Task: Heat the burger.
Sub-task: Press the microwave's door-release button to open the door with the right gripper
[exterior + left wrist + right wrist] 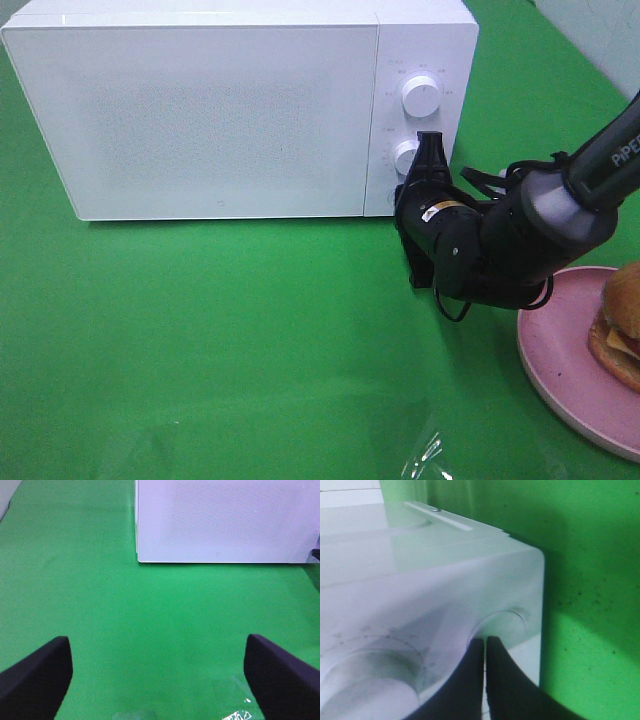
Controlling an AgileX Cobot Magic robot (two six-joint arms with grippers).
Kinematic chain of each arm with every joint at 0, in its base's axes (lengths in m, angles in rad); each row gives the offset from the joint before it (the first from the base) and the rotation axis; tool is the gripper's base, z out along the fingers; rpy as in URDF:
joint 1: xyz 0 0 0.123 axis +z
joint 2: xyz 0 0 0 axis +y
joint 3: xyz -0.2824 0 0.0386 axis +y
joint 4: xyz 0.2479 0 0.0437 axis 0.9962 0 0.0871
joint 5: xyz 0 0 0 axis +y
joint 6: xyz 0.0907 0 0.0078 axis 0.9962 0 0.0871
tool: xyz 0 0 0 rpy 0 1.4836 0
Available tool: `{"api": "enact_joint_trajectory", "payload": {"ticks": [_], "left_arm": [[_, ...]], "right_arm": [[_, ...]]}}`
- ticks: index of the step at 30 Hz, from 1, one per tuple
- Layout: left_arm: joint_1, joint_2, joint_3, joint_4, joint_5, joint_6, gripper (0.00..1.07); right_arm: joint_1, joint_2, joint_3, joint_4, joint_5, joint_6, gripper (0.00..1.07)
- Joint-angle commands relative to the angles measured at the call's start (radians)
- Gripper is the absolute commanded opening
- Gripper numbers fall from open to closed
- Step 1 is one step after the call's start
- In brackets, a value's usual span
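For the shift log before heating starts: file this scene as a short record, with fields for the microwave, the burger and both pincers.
microwave: white, closed, standing on the green table
knobs: upper knob and lower knob, on the right side of its front
burger: on the pink plate, outside the microwave, to its right
right pincer: shut, holding nothing, tips close to the lower knob
left pincer: open, empty, over the green table
task state: burger not yet in the microwave
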Motion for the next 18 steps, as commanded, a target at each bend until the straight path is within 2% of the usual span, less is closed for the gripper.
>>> {"api": "enact_joint_trajectory", "payload": {"ticks": [1, 18], "left_arm": [[0.003, -0.012, 0.003, -0.01, -0.01, -0.001, 0.85], [0.003, -0.012, 0.003, -0.01, -0.01, -0.002, 0.85]], "right_arm": [[-0.014, 0.003, -0.009, 0.011, -0.029, -0.012, 0.0], [-0.036, 0.023, -0.045, 0.013, -0.091, 0.0, 0.0]]}}
